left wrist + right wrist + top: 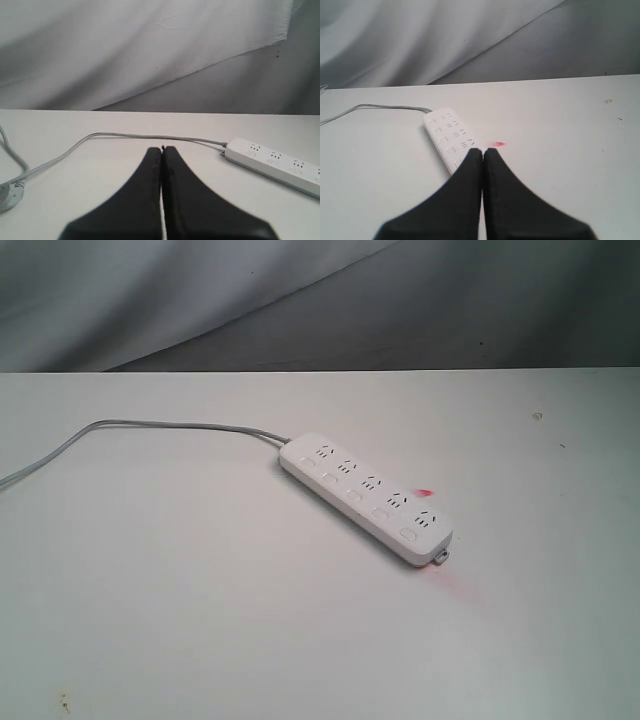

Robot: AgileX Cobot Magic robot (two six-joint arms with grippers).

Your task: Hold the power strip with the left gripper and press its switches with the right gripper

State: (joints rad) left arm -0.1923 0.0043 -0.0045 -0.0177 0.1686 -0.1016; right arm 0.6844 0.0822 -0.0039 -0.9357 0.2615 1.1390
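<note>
- Strip [365, 498] lay slantwise on the table [200, 620], untouched, with its cord [150, 425] running off toward the left arm's side.
- Left tool [162, 149] was fully closed, empty and well apart from the strip.
- Right tool [483, 151] was likewise closed and empty.
- Judgement: approach step. The left tool must open and clamp the strip before the switches [354, 496] are pressed.

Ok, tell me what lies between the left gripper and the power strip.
Left wrist view: only bare table between left gripper and power strip, grey cord alongside.
</note>
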